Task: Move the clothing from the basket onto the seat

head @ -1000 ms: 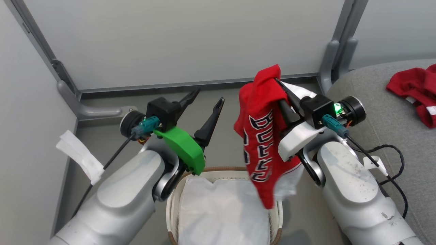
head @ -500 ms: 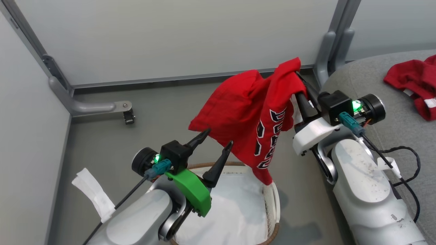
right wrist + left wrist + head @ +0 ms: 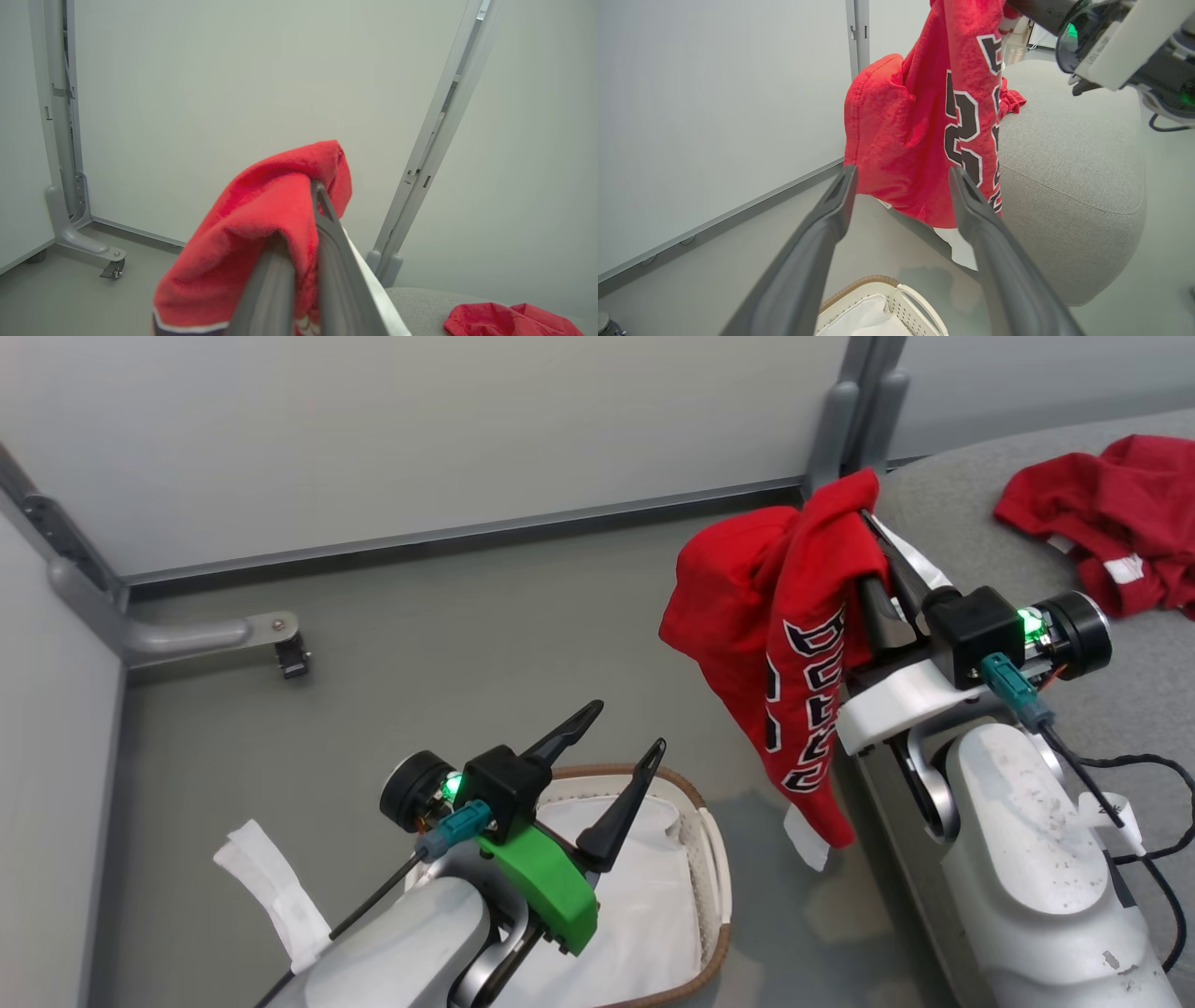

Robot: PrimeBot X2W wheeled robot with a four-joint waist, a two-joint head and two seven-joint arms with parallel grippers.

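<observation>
Held clothing: I see a red jersey (image 3: 775,616) draped over the right gripper (image 3: 878,555), hanging free in the air. Its lower end with a white hem dangles between the basket (image 3: 721,896) and the front edge of the seat (image 3: 971,541).
Change, clothing: a second ago its tail hung over the basket's right side. Half a second ago it billowed wide toward the left gripper (image 3: 629,725). Now it hangs narrow, clear of the basket and just beside the seat.
Change, view: the whole picture has shifted, so the head camera has turned. The seat takes up more of the right side.
Right gripper: fingers pinched together on the jersey's top fold, as before.
Left gripper: jaws spread wide, holding nothing, and low over the basket. A second ago it stood level with the right one.
Basket: on the grey floor (image 3: 420,644), with only the white cloth sheet (image 3: 644,905) inside.
Other clothing: a second red garment (image 3: 1092,513) lies crumpled on the seat's far side, well apart from the held one.
Writing, jersey: black block letters edged in white run down the fabric. They look like BULLS, but folds break the letters and I cannot confirm it.
Writing, second garment: it has a small white label (image 3: 1125,569), too small to read.
Surroundings: pale partition panels (image 3: 420,429) on grey posts.
</observation>
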